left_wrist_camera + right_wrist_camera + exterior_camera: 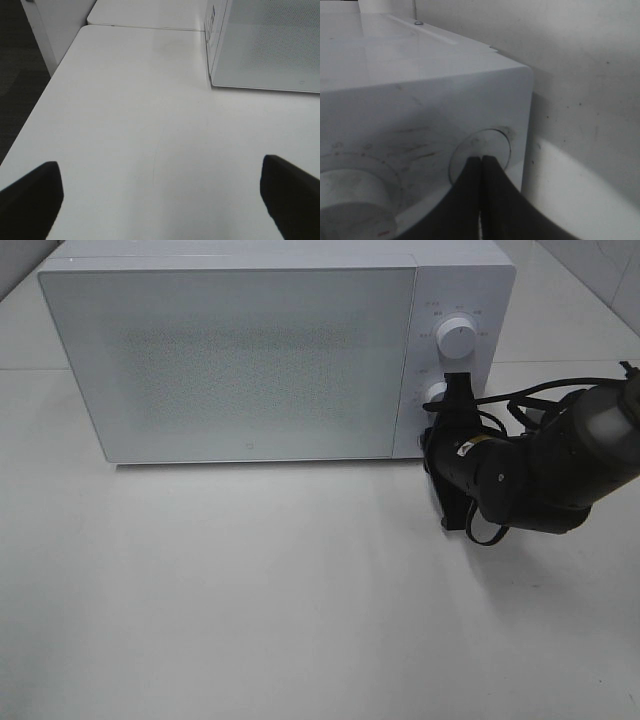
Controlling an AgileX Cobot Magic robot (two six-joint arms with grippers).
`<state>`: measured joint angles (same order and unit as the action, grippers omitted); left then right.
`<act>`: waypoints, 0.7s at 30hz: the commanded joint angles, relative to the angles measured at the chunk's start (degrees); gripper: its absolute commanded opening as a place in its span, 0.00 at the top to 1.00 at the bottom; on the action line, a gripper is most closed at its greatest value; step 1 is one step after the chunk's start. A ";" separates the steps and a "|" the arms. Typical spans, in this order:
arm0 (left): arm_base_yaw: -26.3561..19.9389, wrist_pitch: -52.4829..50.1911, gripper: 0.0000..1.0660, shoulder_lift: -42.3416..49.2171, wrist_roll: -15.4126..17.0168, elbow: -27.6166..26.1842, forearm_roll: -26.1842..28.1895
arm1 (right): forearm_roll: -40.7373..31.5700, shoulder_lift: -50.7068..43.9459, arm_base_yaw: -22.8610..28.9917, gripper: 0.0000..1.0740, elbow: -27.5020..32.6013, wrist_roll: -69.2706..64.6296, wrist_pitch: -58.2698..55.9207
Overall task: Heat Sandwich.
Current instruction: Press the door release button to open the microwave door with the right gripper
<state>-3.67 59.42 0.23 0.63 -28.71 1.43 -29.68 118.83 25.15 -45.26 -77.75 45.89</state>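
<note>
**Microwave (240,350) shut, right gripper (457,386) at its round button (435,396)**

The right gripper has its jaws pressed together with nothing between them. Its tips appear to touch the flat round button on the control panel, under the knobs. The door (230,360) is closed. The left gripper (160,195) hangs over the worktop (125,125) to the left of the microwave, with its jaws wide apart and holding nothing. The sandwich shows in no view, so I cannot tell where it lies.
</note>
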 commanded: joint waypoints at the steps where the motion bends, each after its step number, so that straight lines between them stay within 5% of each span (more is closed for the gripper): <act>1: 0.00 -0.17 0.07 1.32 -0.06 0.29 0.40 | 0.29 0.69 -0.57 0.99 -1.60 0.86 0.00; 21: 0.00 -0.17 0.07 1.32 -0.06 0.29 0.40 | -0.17 0.80 -1.20 0.98 -4.76 2.12 15.47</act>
<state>-3.67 59.42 0.23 0.63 -28.71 1.43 -30.71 120.78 24.92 -47.04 -76.38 48.70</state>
